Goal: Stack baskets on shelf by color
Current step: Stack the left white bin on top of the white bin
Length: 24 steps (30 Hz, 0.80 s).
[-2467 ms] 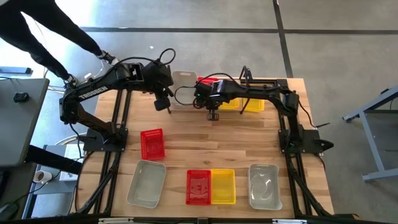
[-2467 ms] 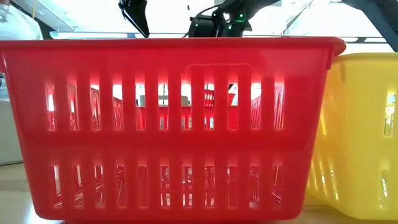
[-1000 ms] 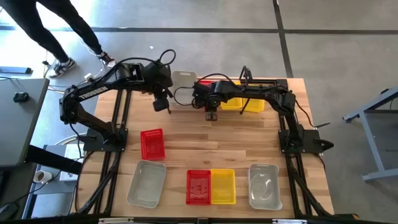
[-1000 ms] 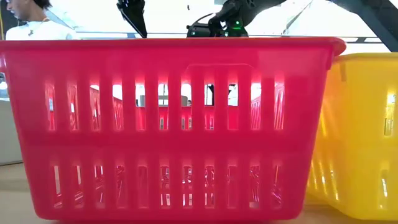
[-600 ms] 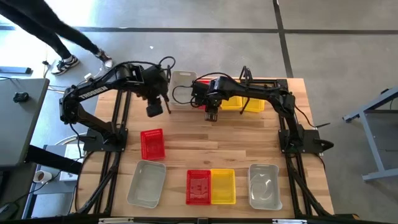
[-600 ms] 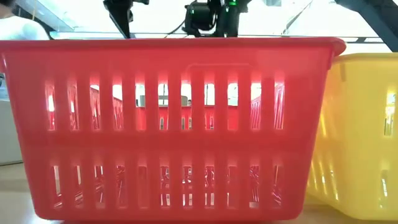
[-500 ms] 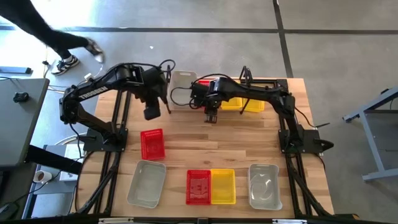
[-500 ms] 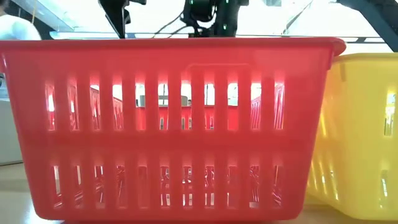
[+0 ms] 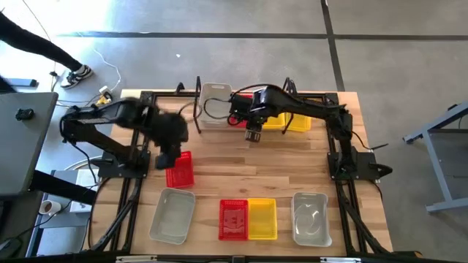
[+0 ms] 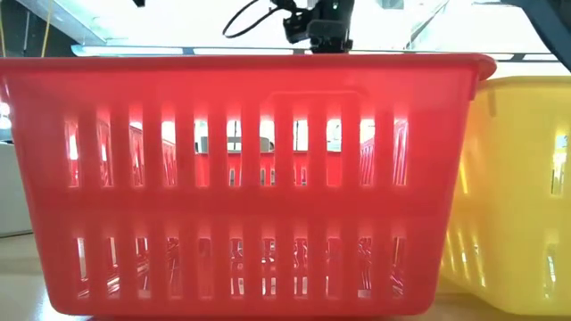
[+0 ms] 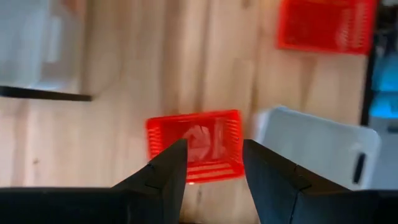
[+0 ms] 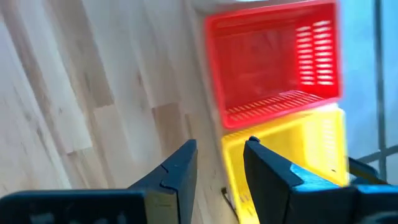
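Note:
A loose red basket [image 9: 180, 172] rests on its bottom on the table's left half. My left gripper [image 9: 162, 161] hovers part open high above it; in the left wrist view the basket [image 11: 194, 144] shows beyond the part open fingers of my left gripper [image 11: 214, 165]. My right gripper [image 9: 252, 133] is part open and empty in front of the shelf [image 9: 319, 93], which holds a clear basket [image 9: 214, 101], a red basket [image 12: 270, 62] and a yellow basket [image 12: 292, 155]. Along the near edge stand a clear basket [image 9: 172, 215], a red one [image 9: 232, 219], a yellow one [image 9: 262, 219] and another clear one [image 9: 311, 218].
Bare wood lies in the table's middle, between the shelf and the near row. In the low view the near red basket [image 10: 250, 178] and yellow basket [image 10: 522, 178] fill the picture. A person's legs [image 9: 44, 44] show on the floor beyond the far left corner.
My left gripper has swung away from the shelf, toward the table's near and left edges, and now hangs over the loose red basket. The baskets have stayed where they were. The person beyond the table has walked off to the left.

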### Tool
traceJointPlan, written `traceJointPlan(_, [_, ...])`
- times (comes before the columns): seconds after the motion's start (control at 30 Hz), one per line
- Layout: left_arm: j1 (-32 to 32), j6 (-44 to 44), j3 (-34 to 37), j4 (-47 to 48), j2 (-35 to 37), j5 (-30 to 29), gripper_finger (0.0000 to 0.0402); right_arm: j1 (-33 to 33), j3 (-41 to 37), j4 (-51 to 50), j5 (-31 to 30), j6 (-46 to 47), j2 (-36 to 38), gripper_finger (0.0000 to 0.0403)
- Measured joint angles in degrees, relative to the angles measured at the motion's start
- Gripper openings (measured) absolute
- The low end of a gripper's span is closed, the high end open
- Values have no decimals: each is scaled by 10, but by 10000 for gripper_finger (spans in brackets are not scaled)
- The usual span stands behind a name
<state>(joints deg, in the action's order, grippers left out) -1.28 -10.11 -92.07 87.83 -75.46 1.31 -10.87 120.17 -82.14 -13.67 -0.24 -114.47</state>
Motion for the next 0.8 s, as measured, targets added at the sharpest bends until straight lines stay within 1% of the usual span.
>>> traceJointPlan(0.07, [43, -18, 21, -2, 11, 0, 145, -2, 0, -2, -10, 11, 13, 117])
traceJointPlan(0.2, [127, -54, 78, -36, 34, 1, 145, -10, 0, -10, -29, 29, 38, 117])
traceJointPlan(0.37, [226, -111, 148, -89, 53, 1, 145, -23, 0, -16, -29, 30, 62, 117])
traceJointPlan(0.53, [316, -156, 206, -137, 53, 0, 145, -34, 0, -28, -28, 26, 78, 117])
traceJointPlan(0.67, [377, -214, 247, -212, 49, 1, 145, -38, 0, -54, -26, 15, 89, 117])
traceJointPlan(0.73, [401, -240, 264, -256, 47, 1, 145, -38, 0, -64, -26, 14, 96, 117])
traceJointPlan(0.8, [421, -263, 275, -281, 39, 0, 145, -38, 0, -69, -28, 13, 102, 117])
